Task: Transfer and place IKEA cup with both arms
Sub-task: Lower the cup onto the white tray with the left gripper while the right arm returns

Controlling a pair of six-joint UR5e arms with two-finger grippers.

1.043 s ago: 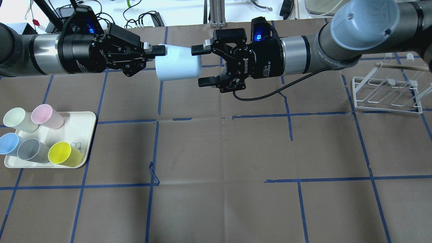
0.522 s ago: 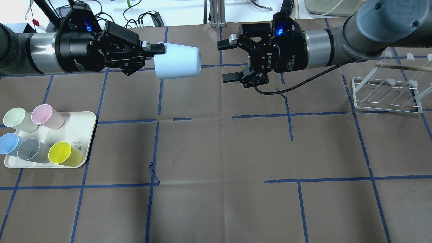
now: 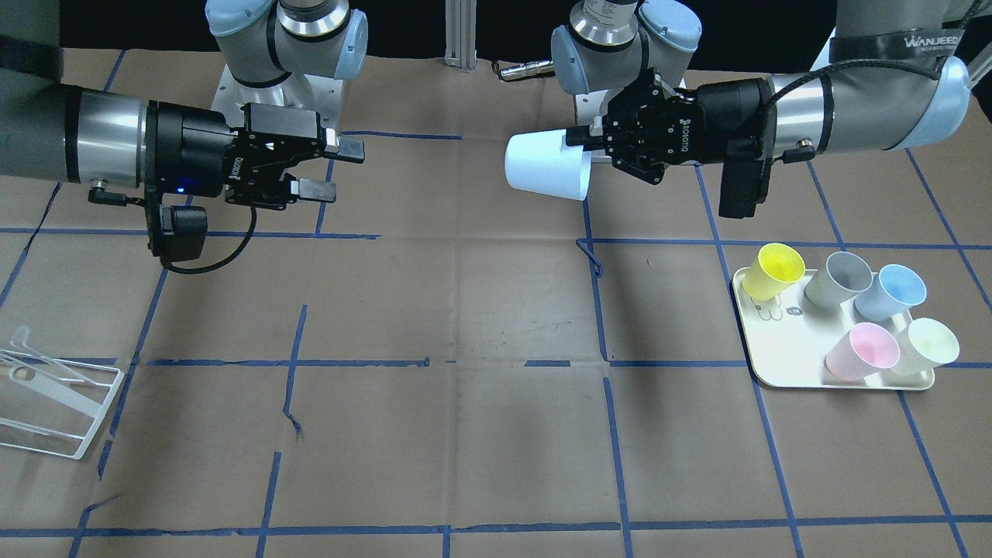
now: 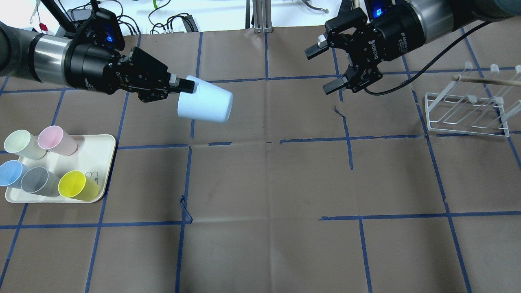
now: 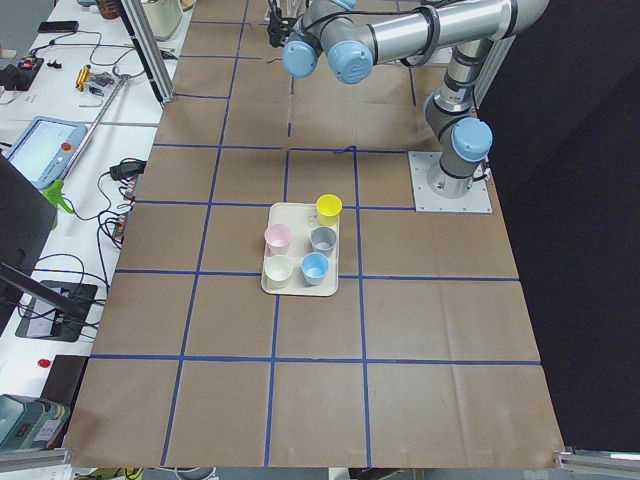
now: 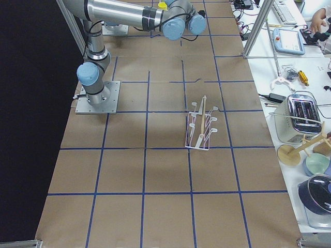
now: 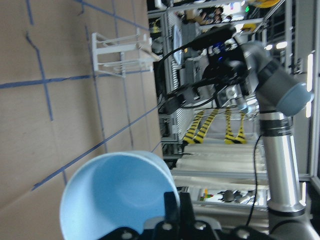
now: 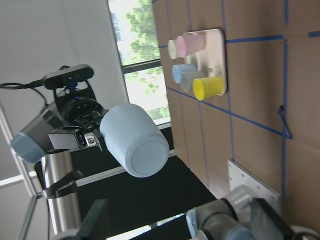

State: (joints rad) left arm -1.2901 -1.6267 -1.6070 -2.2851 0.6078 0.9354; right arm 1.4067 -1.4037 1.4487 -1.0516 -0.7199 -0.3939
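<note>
Over the blue-taped brown table (image 4: 268, 183), the left gripper (image 4: 188, 86) is pinching the IKEA cup (image 4: 205, 105) upper left; the right gripper (image 4: 321, 70) is gaping empty.

Cup (image 4: 205, 105): small, pale blue, tapered, no handle, brighter blue inside. Up in air over table, lying sideways, slightly tilted, base twd R gripper (image 4: 320, 70). L gripper (image 4: 188, 86) pinches its rim. R gripper jaws apart, empty, well apart from cup.
</note>
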